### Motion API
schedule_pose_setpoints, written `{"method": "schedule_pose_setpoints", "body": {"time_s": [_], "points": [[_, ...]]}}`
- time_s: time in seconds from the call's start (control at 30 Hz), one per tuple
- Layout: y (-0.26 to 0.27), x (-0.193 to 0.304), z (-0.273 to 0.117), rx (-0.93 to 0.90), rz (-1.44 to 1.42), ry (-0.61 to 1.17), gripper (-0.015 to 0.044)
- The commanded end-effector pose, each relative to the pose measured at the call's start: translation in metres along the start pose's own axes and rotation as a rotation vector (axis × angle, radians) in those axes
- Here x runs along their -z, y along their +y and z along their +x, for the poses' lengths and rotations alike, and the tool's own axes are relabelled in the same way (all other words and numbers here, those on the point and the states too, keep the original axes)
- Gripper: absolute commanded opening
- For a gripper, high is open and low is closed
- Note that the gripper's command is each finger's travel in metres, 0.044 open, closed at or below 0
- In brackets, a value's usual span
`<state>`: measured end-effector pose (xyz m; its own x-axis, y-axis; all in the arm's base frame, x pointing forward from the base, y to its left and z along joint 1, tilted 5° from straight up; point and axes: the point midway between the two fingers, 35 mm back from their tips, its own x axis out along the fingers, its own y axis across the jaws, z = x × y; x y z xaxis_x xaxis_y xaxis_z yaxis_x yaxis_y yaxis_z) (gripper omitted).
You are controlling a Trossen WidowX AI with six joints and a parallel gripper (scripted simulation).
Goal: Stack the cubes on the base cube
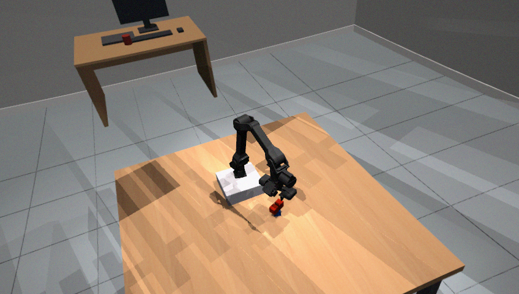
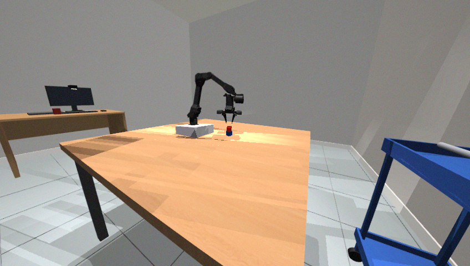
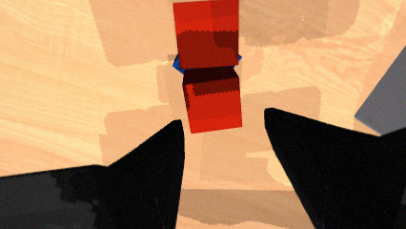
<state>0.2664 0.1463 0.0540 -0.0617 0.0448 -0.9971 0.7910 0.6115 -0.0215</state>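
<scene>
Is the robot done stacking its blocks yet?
Almost, I think! Both red cubes look set on the blue base cube. The gripper is open above them, holding nothing. What's left is probably just backing away. I can't tell whether the little gap and levelness are exactly right.

Smooth-looking wood tops the table (image 1: 327,233) (image 2: 204,171); the pincer (image 1: 280,198) (image 2: 229,122) (image 3: 223,122) looks matt.
</scene>
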Motion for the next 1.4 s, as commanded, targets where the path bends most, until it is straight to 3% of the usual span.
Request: {"method": "schedule_pose_setpoints", "body": {"time_s": [0.0,0.73,1.0,1.2,1.37], "points": [[0.003,0.000,-0.008,-0.013,-0.004,-0.003,0.0205],[0.002,0.000,-0.027,-0.013,-0.004,-0.003,0.0205],[0.001,0.000,-0.034,-0.006,0.000,-0.001,0.0400],[0.000,0.003,-0.032,0.002,0.002,0.001,0.0400],[0.012,0.068,-0.034,0.000,0.002,0.007,0.0400]]}}
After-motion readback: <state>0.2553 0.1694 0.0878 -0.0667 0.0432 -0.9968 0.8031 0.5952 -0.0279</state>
